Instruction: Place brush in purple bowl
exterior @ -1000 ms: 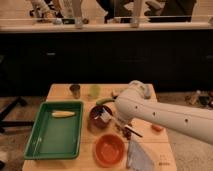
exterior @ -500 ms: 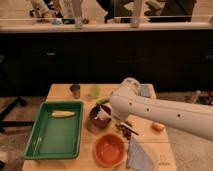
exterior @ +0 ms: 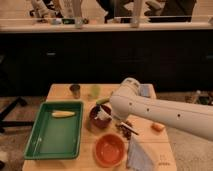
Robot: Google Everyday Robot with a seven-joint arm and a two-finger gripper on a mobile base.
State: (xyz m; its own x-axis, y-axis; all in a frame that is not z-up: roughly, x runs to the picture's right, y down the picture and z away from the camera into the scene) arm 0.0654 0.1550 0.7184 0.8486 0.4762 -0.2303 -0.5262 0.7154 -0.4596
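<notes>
- Jaws pressed together; I cannot make out the fingers themselves, as the gripper is tucked under the white arm, over the right side of the purple bowl.
- A pale patch shows at the bowl's right edge, right at the gripper. I read it as part of the white gripper; a thin dark stick running down-right from beneath the arm looks like part of my wrist. Whether the jaws pinch the brush, I cannot tell.
- Risk: if the head sits on the rim and not inside, letting go may tip the brush out onto the wooden table. A handle hanging outside would lever it over.
- Risk: the bowl is light-looking; a sideways drag by the gripper could shove it toward the green tray just beside it.
- Risk: the orange bowl sits near, just in front. A brush sliding off could land there, the wrong bowl.
- Risk: the arm hides the contact point from me, so I would be judging a release blind.
- The cloth at the front edge lies under the arm's sweep and could snag on withdrawal.
</notes>
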